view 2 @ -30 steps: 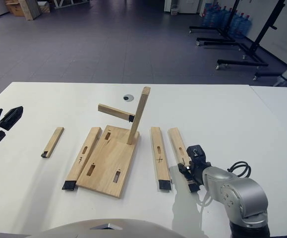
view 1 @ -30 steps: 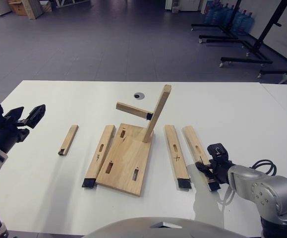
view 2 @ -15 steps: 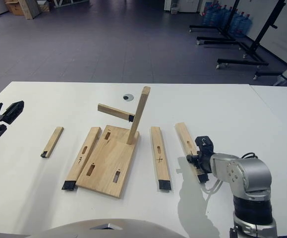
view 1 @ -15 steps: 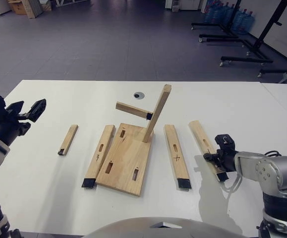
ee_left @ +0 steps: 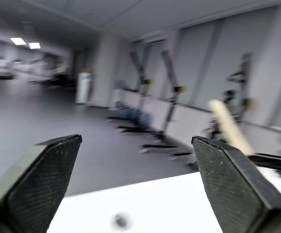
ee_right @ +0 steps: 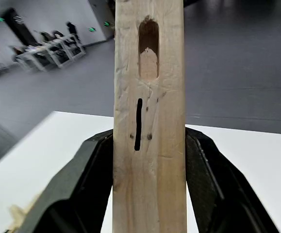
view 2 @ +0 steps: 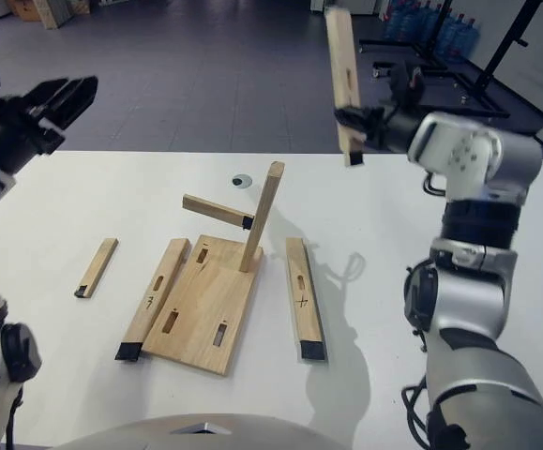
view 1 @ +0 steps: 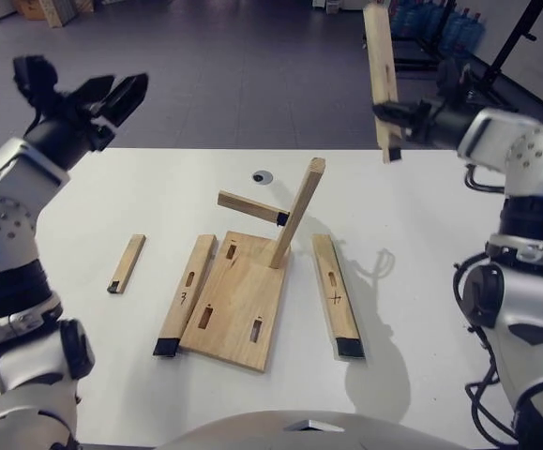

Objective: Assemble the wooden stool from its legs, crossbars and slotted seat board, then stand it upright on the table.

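Note:
The slotted seat board (view 1: 238, 300) lies flat mid-table. One leg (view 1: 297, 214) stands tilted in its far slot, with a crossbar (view 1: 249, 206) sticking out to the left. Two more legs lie flat, one along the board's left side (view 1: 188, 292) and one to its right (view 1: 335, 295). A short crossbar (view 1: 127, 262) lies further left. My right gripper (view 1: 410, 117) is shut on a fourth leg (view 1: 382, 80), held upright high above the table's far right; the right wrist view shows both fingers (ee_right: 89, 184) clamping the leg (ee_right: 150, 121). My left gripper (view 1: 102, 94) hangs open and empty, high at the far left.
A small round hole (view 1: 263, 176) sits in the white table (view 1: 440, 281) behind the board. The table's right side is bare. Black stands (view 1: 477, 84) and water bottles are on the floor far behind.
My right gripper has lifted the rightmost leg off the table and raised it upright, high and toward the far side. The left arm has also risen and swung inward, still open.

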You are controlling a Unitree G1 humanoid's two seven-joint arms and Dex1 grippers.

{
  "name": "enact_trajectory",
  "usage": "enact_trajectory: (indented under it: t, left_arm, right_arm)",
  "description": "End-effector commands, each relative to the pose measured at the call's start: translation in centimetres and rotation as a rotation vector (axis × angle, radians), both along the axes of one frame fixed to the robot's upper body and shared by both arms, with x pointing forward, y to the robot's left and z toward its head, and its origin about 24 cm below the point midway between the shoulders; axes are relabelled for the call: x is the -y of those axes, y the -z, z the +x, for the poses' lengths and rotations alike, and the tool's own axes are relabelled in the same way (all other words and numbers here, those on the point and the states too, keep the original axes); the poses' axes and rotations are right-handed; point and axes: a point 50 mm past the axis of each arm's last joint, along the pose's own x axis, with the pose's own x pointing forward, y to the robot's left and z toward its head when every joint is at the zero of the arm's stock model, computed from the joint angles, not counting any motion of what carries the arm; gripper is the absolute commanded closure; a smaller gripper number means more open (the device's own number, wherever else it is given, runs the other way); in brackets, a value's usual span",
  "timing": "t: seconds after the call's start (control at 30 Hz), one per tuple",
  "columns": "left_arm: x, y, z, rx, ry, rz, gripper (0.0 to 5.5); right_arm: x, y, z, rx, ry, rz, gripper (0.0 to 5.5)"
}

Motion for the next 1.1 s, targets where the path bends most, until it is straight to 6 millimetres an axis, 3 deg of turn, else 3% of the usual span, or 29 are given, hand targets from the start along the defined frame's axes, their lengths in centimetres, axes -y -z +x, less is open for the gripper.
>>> enact_trajectory:
  t: [0.03, 0.13, 0.27, 0.33, 0.4, 0.53, 0.6, 0.73, 1.0, 1.1]
  left_arm:
    - [2.0, -2.8, 0.1, 0.075, 0.203, -0.092, 1.34]
    - [3.8, -3.7, -0.1, 0.095, 0.337, -0.129, 1.34]
    - [6.0, -4.8, -0.1, 0.102, 0.464, -0.211, 1.34]
    - [7.2, -5.0, 0.1, 0.081, 0.505, -0.246, 1.34]
    - [7.8, -4.1, 0.1, 0.040, 0.492, -0.248, 1.34]
    - [6.5, -3.5, -0.9, 0.012, 0.431, -0.241, 1.34]
    - [5.7, -3.3, -1.3, 0.004, 0.403, -0.240, 1.34]
    - [4.7, -2.2, -1.5, -0.048, 0.364, -0.243, 1.34]
    - [6.3, 1.5, -5.7, -0.192, 0.506, -0.268, 1.34]
    - [6.5, 1.6, -6.9, -0.208, 0.555, -0.305, 1.34]
  right_arm:
    - [-0.8, -5.4, 0.0, 0.130, -0.173, 0.141, 3.48]
    - [-2.0, -8.2, -0.8, 0.204, -0.357, 0.177, 3.48]
    - [-3.9, -8.4, -2.0, 0.217, -0.590, 0.171, 3.48]
    - [-5.4, -7.0, -2.2, 0.162, -0.670, 0.157, 3.48]
    - [-7.2, -4.2, -2.8, 0.075, -0.739, 0.145, 3.48]
    - [-8.4, 0.1, -6.3, -0.041, -0.843, 0.182, 3.48]
    - [-8.5, 0.7, -7.8, -0.049, -0.859, 0.188, 3.48]
    - [-7.9, 0.8, -9.0, -0.028, -0.842, 0.214, 3.48]
    - [-8.6, 4.5, -10.8, -0.105, -0.800, 0.188, 3.48]
    - [-8.6, 5.6, -11.1, -0.134, -0.775, 0.195, 3.48]
